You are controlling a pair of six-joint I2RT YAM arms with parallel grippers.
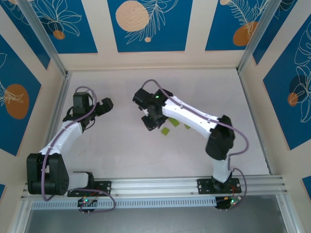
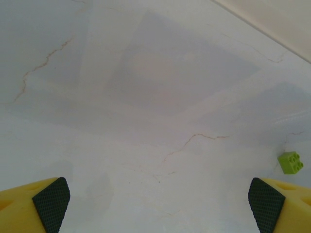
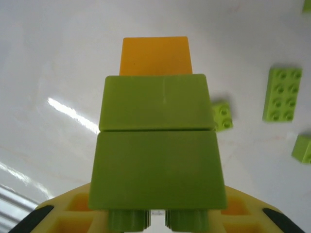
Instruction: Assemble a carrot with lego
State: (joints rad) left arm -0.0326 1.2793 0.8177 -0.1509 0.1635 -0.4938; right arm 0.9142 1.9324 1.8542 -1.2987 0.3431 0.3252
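Carrot [image 3: 158,145] clamped tight in R jaws, orange end pointing away; L jaws wide open, holding nothing.

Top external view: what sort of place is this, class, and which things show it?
Probably a robot lab test cell: a white table walled by blue leaf-patterned panels, a left arm and right arm bolted to a metal rail.

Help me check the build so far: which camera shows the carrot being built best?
Right wrist. The carrot sits close up in the right hand: an orange brick tipping two lime-green ones. In the top external view that hand covers it; the left wrist view faces a loose lime-green brick instead.
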